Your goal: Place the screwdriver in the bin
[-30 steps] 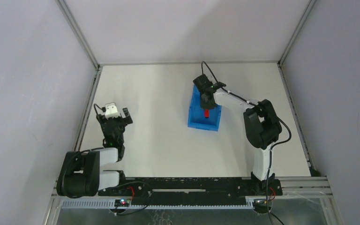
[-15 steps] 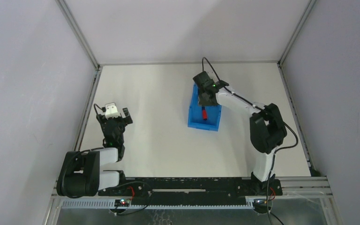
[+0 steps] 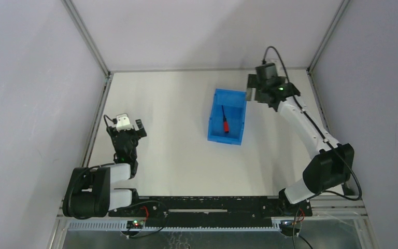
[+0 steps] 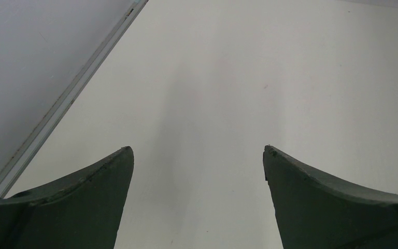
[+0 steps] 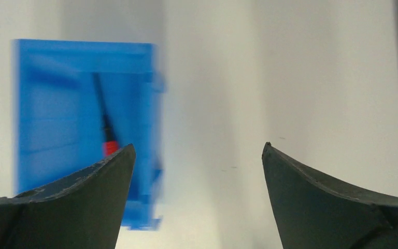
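Note:
The blue bin (image 3: 211,123) stands mid-table, slightly right of centre. Inside it lies the screwdriver (image 3: 226,122), black shaft pointing away, red handle toward the near end. My right gripper (image 3: 255,95) hangs open above the table just beyond the bin's far right corner, with nothing between its fingers. In the right wrist view, the blurred bin (image 5: 36,104) and the screwdriver (image 5: 105,122) sit left of the right gripper (image 5: 198,148); its left finger hides part of the red handle. My left gripper (image 3: 129,129) rests open near the left wall, and the left wrist view shows only bare table between the fingers of the left gripper (image 4: 198,150).
A metal frame rail (image 4: 67,98) runs along the table's left edge close to the left arm. Grey walls enclose the table on three sides. The arm bases and a black rail (image 3: 207,205) line the near edge.
The right gripper opened over the bin and let go of the screwdriver, which now lies in the bin. The right arm then swung up and away to the far right. The left arm stayed still.

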`<state>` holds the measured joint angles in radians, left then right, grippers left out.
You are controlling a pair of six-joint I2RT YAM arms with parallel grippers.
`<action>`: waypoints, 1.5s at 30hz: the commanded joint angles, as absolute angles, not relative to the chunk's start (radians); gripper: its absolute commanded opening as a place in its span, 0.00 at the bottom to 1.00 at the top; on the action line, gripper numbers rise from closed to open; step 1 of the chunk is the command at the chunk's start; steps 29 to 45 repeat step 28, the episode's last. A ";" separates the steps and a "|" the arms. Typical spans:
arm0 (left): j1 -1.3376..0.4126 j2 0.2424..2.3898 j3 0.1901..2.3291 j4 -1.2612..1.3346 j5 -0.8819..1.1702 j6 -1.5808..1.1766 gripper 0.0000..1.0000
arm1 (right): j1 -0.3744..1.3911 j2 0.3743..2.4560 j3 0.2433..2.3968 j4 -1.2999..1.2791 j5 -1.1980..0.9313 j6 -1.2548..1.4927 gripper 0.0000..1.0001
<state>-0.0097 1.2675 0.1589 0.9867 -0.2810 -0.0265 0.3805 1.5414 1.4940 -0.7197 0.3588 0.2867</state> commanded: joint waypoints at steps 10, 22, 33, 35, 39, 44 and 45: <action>-0.003 1.261 0.194 1.054 -0.270 -0.017 1.00 | -0.098 1.382 1.339 -0.622 0.105 0.092 1.00; -0.003 1.261 0.193 1.055 -0.270 -0.017 1.00 | -0.069 1.361 1.286 -0.548 0.186 0.111 0.99; -0.003 1.261 0.194 1.054 -0.271 -0.017 1.00 | -0.029 1.354 1.287 -0.554 0.222 0.111 0.99; -0.003 1.261 0.194 1.054 -0.271 -0.017 1.00 | -0.029 1.354 1.287 -0.554 0.222 0.111 0.99; -0.003 1.261 0.194 1.054 -0.271 -0.017 1.00 | -0.029 1.354 1.287 -0.554 0.222 0.111 0.99; -0.003 1.261 0.194 1.054 -0.271 -0.017 1.00 | -0.029 1.354 1.287 -0.554 0.222 0.111 0.99; -0.003 1.261 0.194 1.054 -0.271 -0.017 1.00 | -0.029 1.354 1.287 -0.554 0.222 0.111 0.99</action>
